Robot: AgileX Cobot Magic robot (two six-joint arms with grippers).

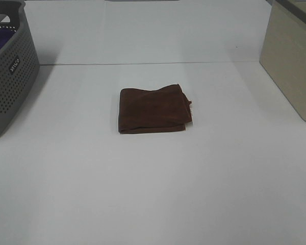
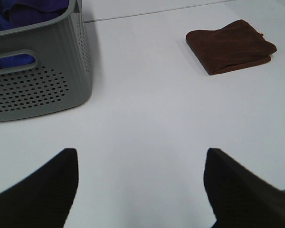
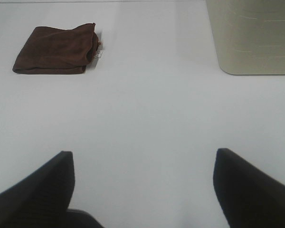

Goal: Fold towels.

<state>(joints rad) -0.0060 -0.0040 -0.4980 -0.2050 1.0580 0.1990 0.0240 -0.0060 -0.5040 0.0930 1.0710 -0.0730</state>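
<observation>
Brown towel (image 1: 153, 109) folded, label barely visible; left gripper (image 2: 140, 185), right gripper (image 3: 142, 187) spread wide, empty, fingertips cropped.

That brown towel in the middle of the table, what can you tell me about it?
The towel is dark reddish-brown and looks like soft terry cloth. It is already folded into a thick, roughly rectangular bundle, with stacked layers showing along one edge and a small white label poking out at a side. It lies flat on the white table, alone. Nothing but the table touches it.

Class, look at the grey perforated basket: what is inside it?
Inside the grey basket, blue-purple cloth shows above the rim and through the handle slot. The walls hide how much lies deeper.
</observation>
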